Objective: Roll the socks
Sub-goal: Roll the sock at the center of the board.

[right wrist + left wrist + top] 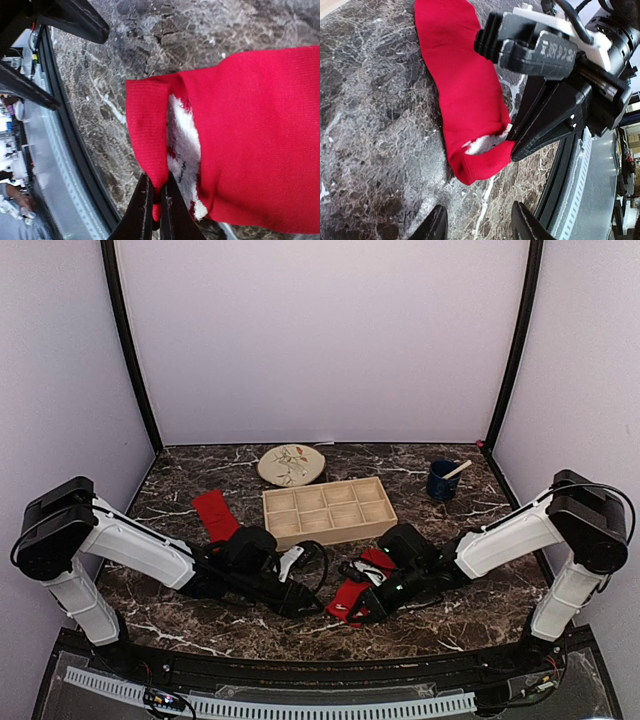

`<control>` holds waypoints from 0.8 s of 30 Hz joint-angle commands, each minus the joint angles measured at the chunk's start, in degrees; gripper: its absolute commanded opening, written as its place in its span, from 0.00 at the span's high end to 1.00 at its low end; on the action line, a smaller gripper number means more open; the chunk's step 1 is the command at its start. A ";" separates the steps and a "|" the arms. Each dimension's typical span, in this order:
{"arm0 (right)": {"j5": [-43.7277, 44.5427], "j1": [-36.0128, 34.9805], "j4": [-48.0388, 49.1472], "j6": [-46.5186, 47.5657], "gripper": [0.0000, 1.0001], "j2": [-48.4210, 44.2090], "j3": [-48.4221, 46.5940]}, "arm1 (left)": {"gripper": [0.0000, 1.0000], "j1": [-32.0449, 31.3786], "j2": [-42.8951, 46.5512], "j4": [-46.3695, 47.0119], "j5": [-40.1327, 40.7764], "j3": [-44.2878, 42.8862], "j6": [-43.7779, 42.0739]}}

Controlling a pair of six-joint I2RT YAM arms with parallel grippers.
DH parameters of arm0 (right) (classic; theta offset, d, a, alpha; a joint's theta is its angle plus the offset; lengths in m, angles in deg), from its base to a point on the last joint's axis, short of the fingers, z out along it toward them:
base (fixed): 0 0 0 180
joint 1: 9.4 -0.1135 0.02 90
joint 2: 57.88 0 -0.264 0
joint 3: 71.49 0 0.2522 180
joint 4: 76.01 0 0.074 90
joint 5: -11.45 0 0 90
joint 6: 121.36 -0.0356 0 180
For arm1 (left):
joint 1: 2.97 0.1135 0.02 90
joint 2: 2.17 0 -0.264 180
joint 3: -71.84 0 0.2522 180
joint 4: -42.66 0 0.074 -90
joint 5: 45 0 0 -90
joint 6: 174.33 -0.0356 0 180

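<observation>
One red sock (347, 593) lies stretched out on the marble table between the two arms; its cuff end is folded back, showing a white fuzzy inside (182, 145). My right gripper (156, 200) is shut on the folded cuff edge of that sock (260, 140), and it shows from the side in the left wrist view, right gripper (512, 139) at the sock (465, 95). My left gripper (480, 227) stands open just short of the cuff, with only bare table between its fingers. A second red sock (215, 514) lies flat left of the tray, apart from both grippers.
A wooden tray (328, 510) with several compartments sits behind the sock. Behind it are a patterned plate (291, 465) and, at the back right, a blue cup (443, 480) with a stick in it. The table's front edge rail (75, 150) runs close beside the cuff.
</observation>
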 commanded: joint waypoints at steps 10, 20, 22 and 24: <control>-8.10 2.51 4.66 -6.97 0.95 1.16 1.57 | 0.55 -2.16 -3.58 3.60 -3.09 -3.02 -10.09; -9.30 3.34 2.54 -6.57 0.95 1.44 1.57 | 0.58 -3.22 -3.39 6.24 3.30 -1.97 -17.39; -9.48 3.34 2.48 -6.51 0.96 1.55 1.72 | 0.58 -3.45 -3.74 6.60 4.22 -1.94 -18.42; -9.51 3.43 2.52 -6.49 0.95 1.47 1.86 | 0.58 -3.59 -4.20 7.10 4.58 -2.10 -19.43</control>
